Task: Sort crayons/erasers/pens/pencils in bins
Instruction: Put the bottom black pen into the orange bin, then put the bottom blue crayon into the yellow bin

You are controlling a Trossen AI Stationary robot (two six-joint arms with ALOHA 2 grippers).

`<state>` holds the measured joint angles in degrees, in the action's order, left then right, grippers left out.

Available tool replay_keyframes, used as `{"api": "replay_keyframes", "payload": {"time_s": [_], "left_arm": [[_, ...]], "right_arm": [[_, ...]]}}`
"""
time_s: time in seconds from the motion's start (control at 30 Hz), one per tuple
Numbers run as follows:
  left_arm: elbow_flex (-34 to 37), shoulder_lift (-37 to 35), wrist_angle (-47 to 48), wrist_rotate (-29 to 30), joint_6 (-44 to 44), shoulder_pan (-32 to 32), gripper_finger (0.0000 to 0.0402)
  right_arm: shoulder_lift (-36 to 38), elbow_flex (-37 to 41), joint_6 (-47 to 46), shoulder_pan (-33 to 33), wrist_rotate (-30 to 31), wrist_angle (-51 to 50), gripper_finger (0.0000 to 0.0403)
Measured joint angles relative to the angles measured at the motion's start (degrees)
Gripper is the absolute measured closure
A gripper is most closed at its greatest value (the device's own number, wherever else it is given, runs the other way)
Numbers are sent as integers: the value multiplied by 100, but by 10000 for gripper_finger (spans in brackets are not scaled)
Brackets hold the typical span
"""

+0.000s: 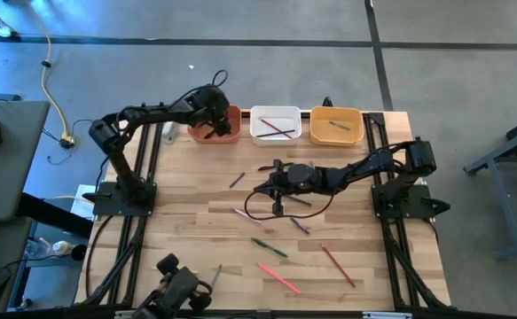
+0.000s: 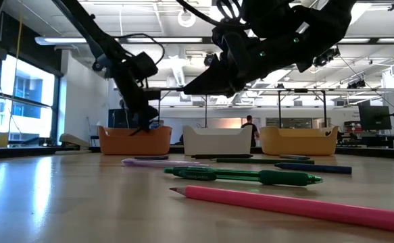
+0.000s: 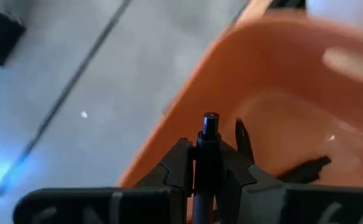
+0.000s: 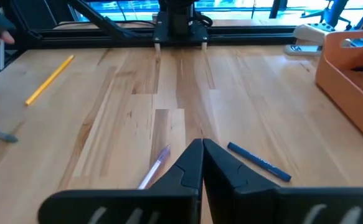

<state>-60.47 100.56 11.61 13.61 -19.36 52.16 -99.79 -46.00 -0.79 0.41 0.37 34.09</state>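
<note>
Left claw (image 3: 207, 163) grips dark pen (image 3: 208, 134) over terracotta-orange plastic bin's rim (image 3: 187, 93); release may drop it outside. Right claw (image 4: 202, 163) closed, empty, above bench (image 4: 131, 81).

The left gripper (image 3: 209, 163) pinches a dark pen (image 3: 208, 149) between its fingers, the pen's tip poking out just over the rim of the terracotta-orange bin (image 3: 187, 106). A dark stick (image 3: 306, 168) lies on the bin's floor.

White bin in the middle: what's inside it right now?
The white bin holds two crossed sticks, one reddish and one dark. Nothing covers it from above.
</note>
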Motion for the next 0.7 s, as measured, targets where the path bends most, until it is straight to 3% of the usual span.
{"api": "replay_keyframes", "payload": {"time_s": [0.17, 0.47, 0.57, 0.7], "left_arm": [[0, 116, 127, -113, 58, 48, 349], [0, 80, 43, 362, 56, -33, 302], [2, -39, 86, 506, 63, -113, 303], [2, -453, 43, 358, 255, -341, 337]], "right_arm": [[-2, 0, -188, 3, 2, 6, 402], [0, 0, -180, 6, 2, -15, 403], [92, 0, -166, -1, 2, -115, 403], [476, 0, 26, -3, 34, -533, 403]]}}
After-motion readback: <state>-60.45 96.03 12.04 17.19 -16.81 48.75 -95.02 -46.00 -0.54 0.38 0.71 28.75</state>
